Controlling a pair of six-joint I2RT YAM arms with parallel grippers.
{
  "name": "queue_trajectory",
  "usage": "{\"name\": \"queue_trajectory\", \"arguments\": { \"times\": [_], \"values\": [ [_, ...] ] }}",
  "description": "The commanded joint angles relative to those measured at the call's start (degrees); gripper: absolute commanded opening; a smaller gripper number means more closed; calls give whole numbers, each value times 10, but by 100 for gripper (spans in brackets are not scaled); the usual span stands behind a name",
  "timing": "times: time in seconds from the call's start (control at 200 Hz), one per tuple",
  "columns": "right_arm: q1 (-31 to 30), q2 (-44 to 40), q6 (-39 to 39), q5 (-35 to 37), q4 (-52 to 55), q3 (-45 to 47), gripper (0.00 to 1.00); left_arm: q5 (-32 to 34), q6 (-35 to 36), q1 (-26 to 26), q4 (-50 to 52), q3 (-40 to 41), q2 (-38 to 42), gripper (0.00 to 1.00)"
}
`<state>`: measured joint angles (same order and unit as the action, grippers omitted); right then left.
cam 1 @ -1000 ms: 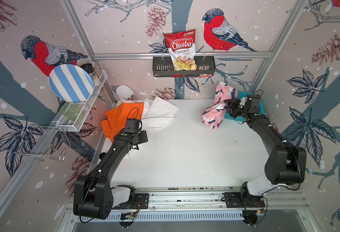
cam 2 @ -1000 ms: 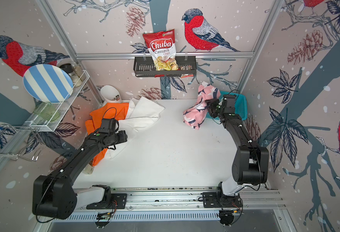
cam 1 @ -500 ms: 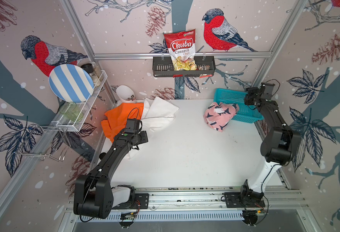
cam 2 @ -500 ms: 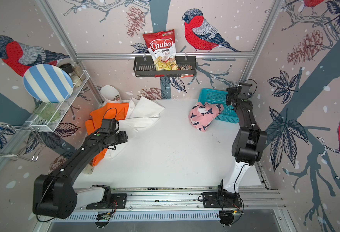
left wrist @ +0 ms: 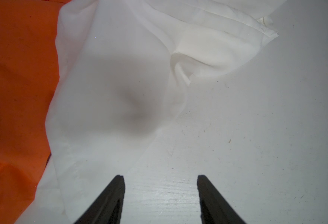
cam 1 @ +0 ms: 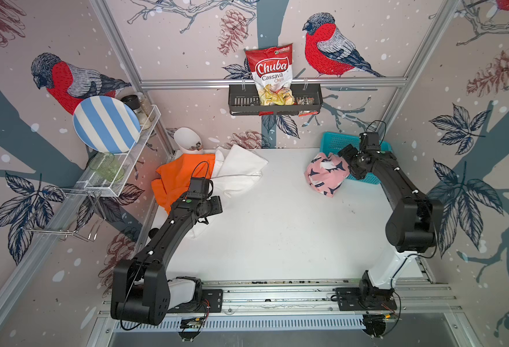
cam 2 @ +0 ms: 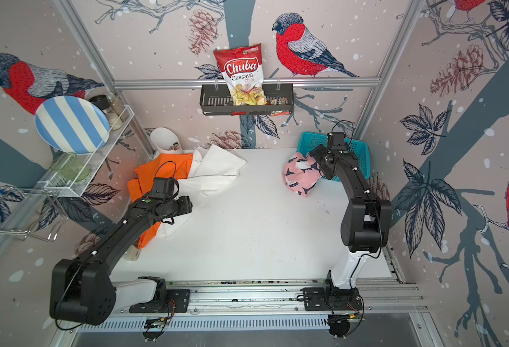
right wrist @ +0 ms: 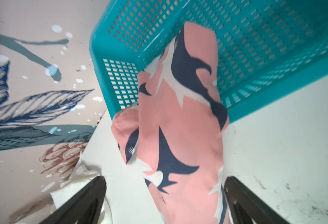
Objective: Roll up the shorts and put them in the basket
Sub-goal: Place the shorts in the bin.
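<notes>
**Top views.** Three shorts lie on the white table (cam 1: 277, 237), one of each kind.
- The pink cloth shorts with navy-and-white shark print (cam 1: 326, 175) are bunched into a stubby bundle at the back right. The long axis runs roughly back to front, and the back end sits against the near corner of the single teal perforated plastic basket (cam 1: 332, 140).
- The plain white cloth shorts (cam 1: 241, 168) lie spread loose at the back left, overlapping the bright orange cloth shorts (cam 1: 176, 177) at the table's left edge.
- The layout reads the same in both top views: pink (cam 2: 299, 175), white (cam 2: 217, 171), orange (cam 2: 157, 171).
- There are two black arms. The left arm (cam 1: 169, 237) is bent over the white-orange overlap with its wrist turned down. The right arm (cam 1: 397, 186) reaches to the back, its wrist over the basket corner just beside the pink bundle.

**Left wrist view.** The left jaws stand apart with nothing between them, over bare table (left wrist: 256, 135) just beside the white shorts' (left wrist: 110, 77) edge. The orange cloth (left wrist: 14, 77) lies to the left of the white.

**Right wrist view.** This view is blurred. The right jaws are spread wide on either side of the pink bundle's (right wrist: 178, 126) near end. There is clear table on one side and no pinch visible, so the bundle is released. Its long axis runs away from the jaws to the basket (right wrist: 275, 48), and the far end lies across the rim.
</notes>
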<state>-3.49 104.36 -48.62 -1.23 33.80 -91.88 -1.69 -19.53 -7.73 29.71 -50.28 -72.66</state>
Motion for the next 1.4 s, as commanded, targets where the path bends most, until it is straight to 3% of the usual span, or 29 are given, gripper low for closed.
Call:
{"name": "queue_trajectory", "arguments": {
  "times": [0.0, 0.305, 0.49, 0.645, 0.955, 1.06, 1.241, 1.396],
  "values": [
    [-31, 20, 25, 92, 60, -21, 100, -9, 3, 2, -9, 1, 4, 63],
    [-91, 142, 60, 227, 142, -121, 100, -9, 4, 2, -9, 3, 7, 63],
    [-97, 190, 79, 223, 132, -150, 99, -9, 5, 2, -8, 2, 7, 63],
    [-96, 197, 86, 220, 114, -143, 85, -8, 5, 2, -8, 3, 6, 63],
    [-91, 154, 98, 226, 82, -107, 25, -8, 5, 2, -7, 3, 5, 63],
    [-79, 127, 102, 184, 75, -110, 6, -8, 5, 2, -8, 3, 5, 63],
    [-50, 44, 68, 122, 60, -112, 4, -7, 5, 2, -7, 3, 3, 63],
    [18, -30, -20, 55, 15, -82, 8, -7, 6, 2, -8, 3, 1, 63]
  ]
}}
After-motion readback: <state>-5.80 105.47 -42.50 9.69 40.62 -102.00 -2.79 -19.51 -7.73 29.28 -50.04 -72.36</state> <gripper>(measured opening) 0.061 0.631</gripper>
